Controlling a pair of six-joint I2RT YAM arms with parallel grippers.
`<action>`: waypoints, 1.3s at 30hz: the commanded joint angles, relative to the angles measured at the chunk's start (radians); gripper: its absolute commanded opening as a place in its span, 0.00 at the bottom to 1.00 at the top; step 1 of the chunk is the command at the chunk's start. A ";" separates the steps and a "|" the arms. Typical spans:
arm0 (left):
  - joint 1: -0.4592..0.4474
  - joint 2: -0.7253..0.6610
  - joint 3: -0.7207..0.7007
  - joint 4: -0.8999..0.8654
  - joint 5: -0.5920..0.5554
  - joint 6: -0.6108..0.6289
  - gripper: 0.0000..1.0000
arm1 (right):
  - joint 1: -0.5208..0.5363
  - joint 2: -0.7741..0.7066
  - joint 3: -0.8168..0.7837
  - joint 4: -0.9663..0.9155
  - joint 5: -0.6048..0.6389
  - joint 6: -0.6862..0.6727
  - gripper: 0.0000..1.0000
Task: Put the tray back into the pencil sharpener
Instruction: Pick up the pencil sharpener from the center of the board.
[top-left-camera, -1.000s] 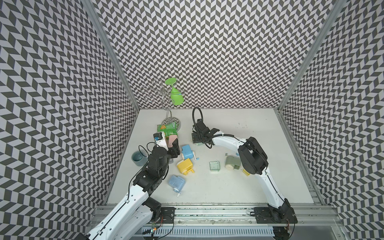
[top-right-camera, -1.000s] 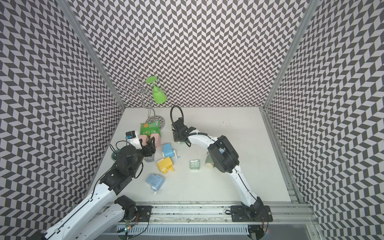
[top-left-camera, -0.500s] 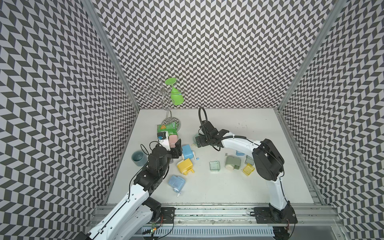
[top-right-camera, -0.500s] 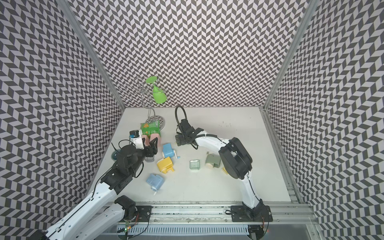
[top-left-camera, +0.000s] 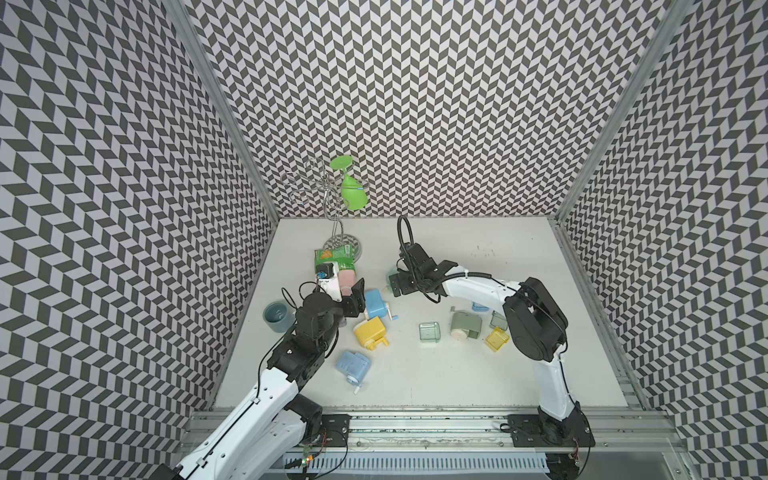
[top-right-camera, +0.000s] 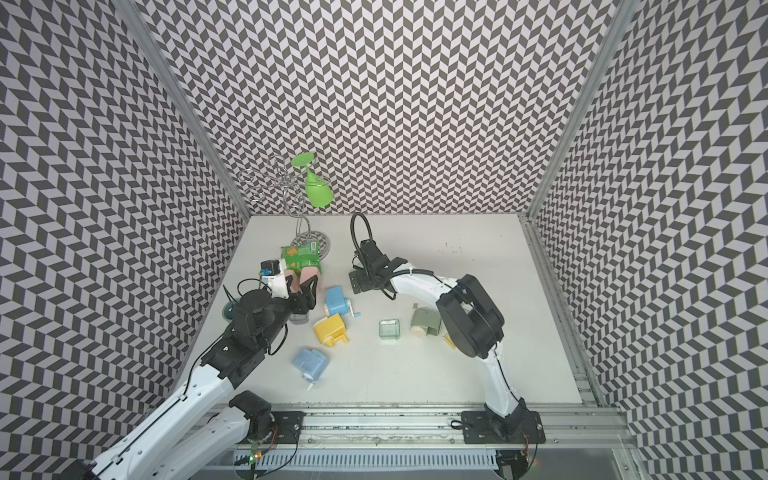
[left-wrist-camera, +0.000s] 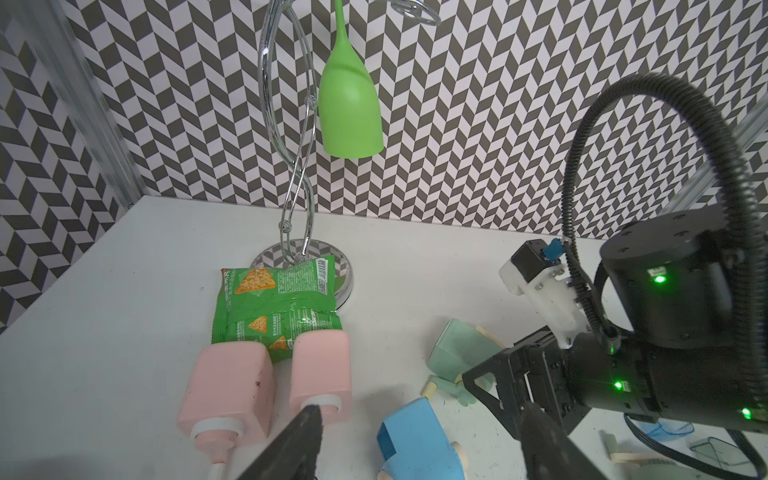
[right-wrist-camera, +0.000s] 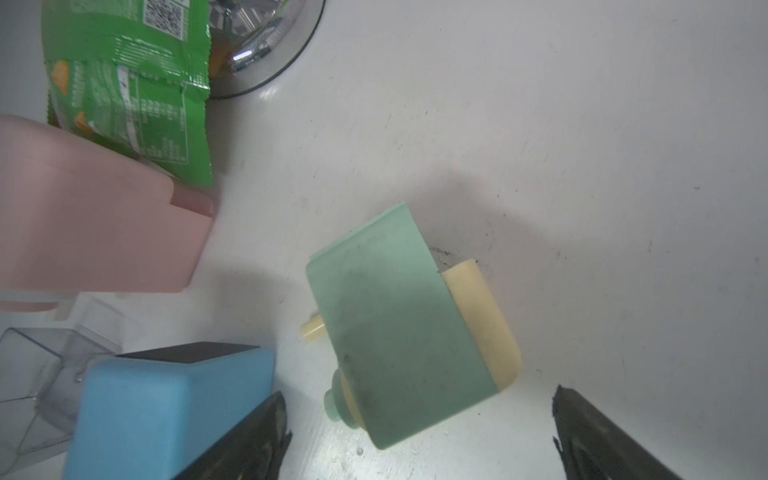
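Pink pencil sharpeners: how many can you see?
2. One pink plastic pencil sharpener lies by the green snack bag; the second lies right beside it. Others may hide under arms.

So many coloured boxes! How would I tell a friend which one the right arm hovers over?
Find the chrome wire stand holding a green plastic goblet by the back wall; near its round base the right pincer hangs open. Under it lies a mint-green plastic pencil sharpener with a cream end, unlike the pink sharpener and sky-blue sharpener beside it.
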 joint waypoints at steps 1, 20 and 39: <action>0.006 -0.006 0.000 0.025 0.018 0.016 0.76 | -0.010 0.021 0.029 0.052 0.001 -0.067 0.99; 0.011 -0.010 -0.002 0.028 0.032 0.013 0.76 | -0.030 0.208 0.238 -0.024 -0.071 -0.206 0.87; 0.010 -0.009 0.000 0.032 0.024 0.016 0.76 | -0.036 0.223 0.284 -0.074 -0.070 -0.206 0.50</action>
